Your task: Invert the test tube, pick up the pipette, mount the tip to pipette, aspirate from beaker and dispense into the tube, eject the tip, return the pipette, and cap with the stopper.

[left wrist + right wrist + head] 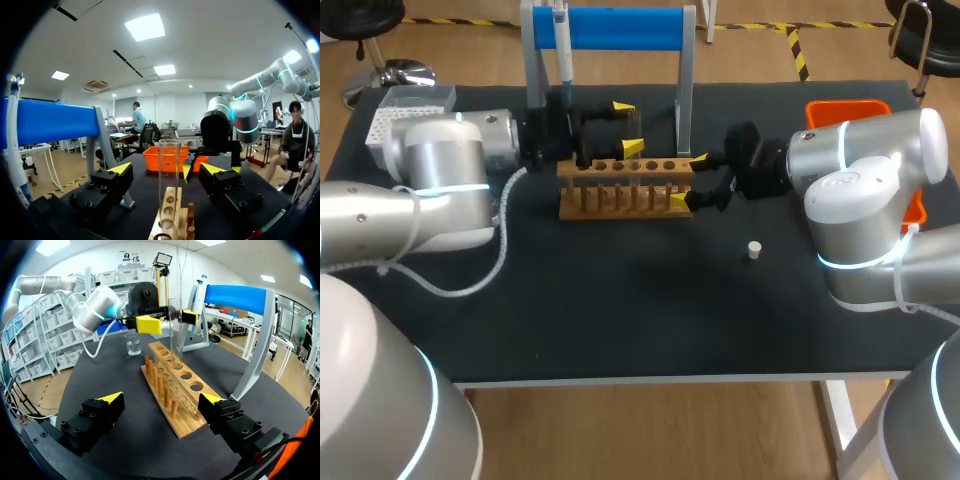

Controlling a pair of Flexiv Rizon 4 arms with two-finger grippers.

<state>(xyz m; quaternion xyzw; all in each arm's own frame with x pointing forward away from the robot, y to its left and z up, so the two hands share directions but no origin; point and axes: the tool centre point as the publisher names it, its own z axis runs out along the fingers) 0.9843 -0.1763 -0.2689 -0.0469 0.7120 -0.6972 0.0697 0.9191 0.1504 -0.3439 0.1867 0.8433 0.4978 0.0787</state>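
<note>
Glass test tube (169, 185), likely light, slick, brittle, stands in the rack (625, 190) near the counter's (620, 320) back edge. Left claw (167, 170), open, straddles its upper part without touching: no hold. Right claw (161, 399) open, empty.

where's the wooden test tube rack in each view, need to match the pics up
Head view: the light wooden test tube rack lies mid-table, in front of the blue-barred stand.
Left wrist view: low and just ahead, between the left gripper's open fingers.
Right wrist view: it runs away from between the right gripper's open fingers.
Shared landmark: the stand's blue bar shows in all three views, beside or behind the rack.
</note>
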